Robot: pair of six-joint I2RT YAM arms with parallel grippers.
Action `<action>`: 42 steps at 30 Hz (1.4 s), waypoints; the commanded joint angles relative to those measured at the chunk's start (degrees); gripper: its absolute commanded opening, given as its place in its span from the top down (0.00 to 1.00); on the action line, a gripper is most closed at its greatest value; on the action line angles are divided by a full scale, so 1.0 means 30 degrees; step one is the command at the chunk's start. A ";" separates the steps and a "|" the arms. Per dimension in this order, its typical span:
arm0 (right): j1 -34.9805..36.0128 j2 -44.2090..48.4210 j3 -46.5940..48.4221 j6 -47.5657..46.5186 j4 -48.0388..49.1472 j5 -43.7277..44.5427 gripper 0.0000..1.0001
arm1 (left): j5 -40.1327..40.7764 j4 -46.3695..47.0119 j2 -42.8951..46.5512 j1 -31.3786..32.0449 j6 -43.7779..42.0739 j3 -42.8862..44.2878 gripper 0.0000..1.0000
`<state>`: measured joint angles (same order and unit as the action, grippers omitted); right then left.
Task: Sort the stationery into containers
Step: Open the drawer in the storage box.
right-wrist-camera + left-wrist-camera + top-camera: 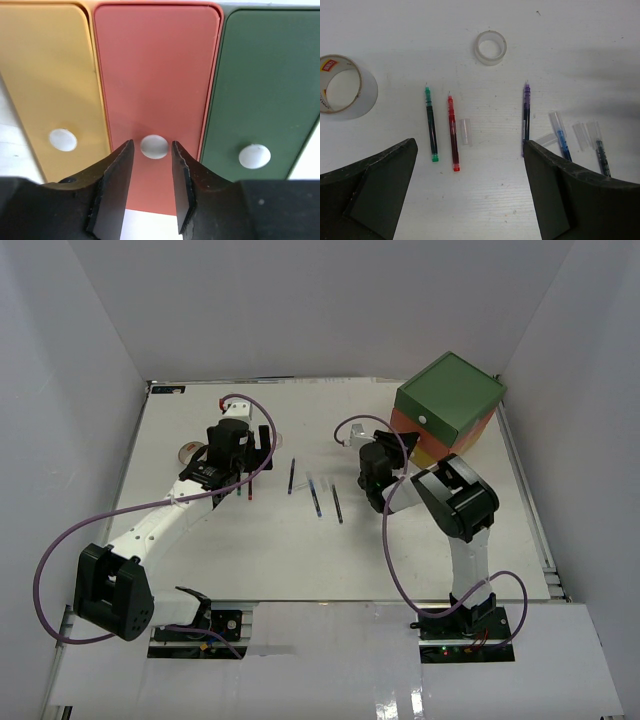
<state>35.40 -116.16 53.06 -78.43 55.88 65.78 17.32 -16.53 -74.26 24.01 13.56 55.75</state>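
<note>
Tape roll [370,92] partly off-frame, L edge

Work surface: white tabletop [250,550], matte; top view shows it filling the centre of the frame. Close up in the left wrist view, the tabletop [485,200] shows faint horizontal grain and one tiny dark speck [538,12] at the upper right. Enclosure: plain white left wall [60,390], back wall [320,300] and right wall [590,440]. Metal rail [535,530] runs along the table's right edge. Small dark strip [170,389] at the table's upper-left corner; detail too small to read. Glossy white panel [330,660] across the bottom of the frame.
</note>
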 commanded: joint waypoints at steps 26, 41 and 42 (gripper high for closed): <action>0.0007 -0.0803 -0.0518 -0.2832 0.5721 0.0310 0.74 | -0.0149 0.0033 0.0671 -0.0035 -0.0009 -0.0066 0.02; 0.0710 0.1394 -0.1104 0.0559 0.1981 -0.0188 0.86 | -0.0266 0.0033 0.0642 -0.0035 -0.0009 -0.0037 0.02; 0.0885 0.1511 -0.1104 0.1061 0.1332 -0.0246 0.86 | -0.0266 0.0033 0.0671 -0.0035 -0.0009 -0.0037 0.02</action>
<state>36.77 -115.57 49.76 -81.73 62.54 65.60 17.10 -16.53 -74.26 24.01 13.56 55.75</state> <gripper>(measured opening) 0.291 0.979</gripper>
